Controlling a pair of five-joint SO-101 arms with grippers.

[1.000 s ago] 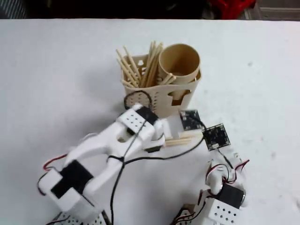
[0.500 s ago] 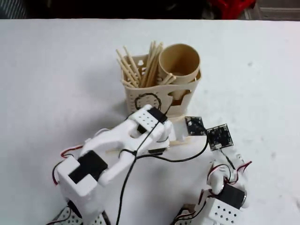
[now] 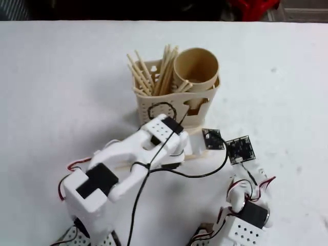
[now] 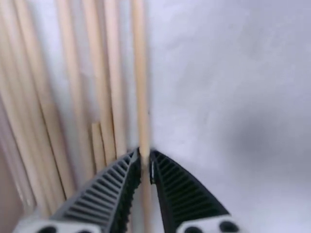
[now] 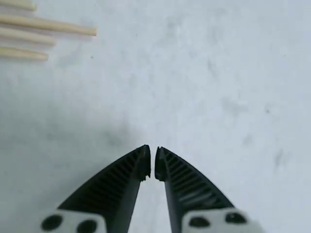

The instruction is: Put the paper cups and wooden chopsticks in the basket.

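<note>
Loose chopsticks (image 4: 109,73), blurred and cut off up close, mostly hidden under the left arm (image 3: 128,159) overhead.

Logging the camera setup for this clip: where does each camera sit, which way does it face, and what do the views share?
High view: fixed above the table, looking down on the basket; both arms show.
Left wrist view: on the left arm, looking along the left claw, shut on a chopstick, toward the table.
Right wrist view: on the right arm, looking past the shut right claw at the table.
Shared: both wrist views catch the loose chopsticks lying on the table.
</note>
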